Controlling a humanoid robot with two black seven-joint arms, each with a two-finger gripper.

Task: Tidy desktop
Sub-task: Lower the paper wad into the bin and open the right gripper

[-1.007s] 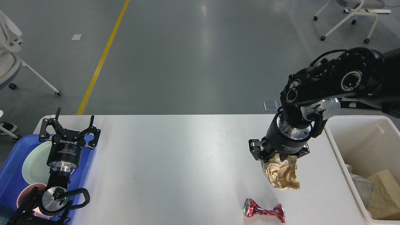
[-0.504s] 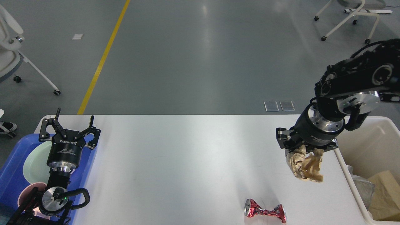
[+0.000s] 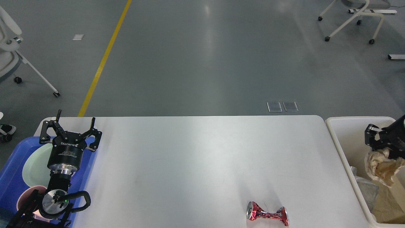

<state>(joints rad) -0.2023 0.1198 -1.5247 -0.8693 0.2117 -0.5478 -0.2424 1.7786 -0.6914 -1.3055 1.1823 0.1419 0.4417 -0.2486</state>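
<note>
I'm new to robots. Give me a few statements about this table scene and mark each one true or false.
1. A crushed red can lies on the desktop. True.
2. The right gripper holds crumpled brown paper over the cream bin. True.
3. The left gripper is clamped on a cup. False: its fingers are spread open and hold nothing.
4. The blue tray sits at the right end of the desktop. False: it is at the left end, holding a pale green plate.
5. The can stands upright. False: it lies on its side.
</note>
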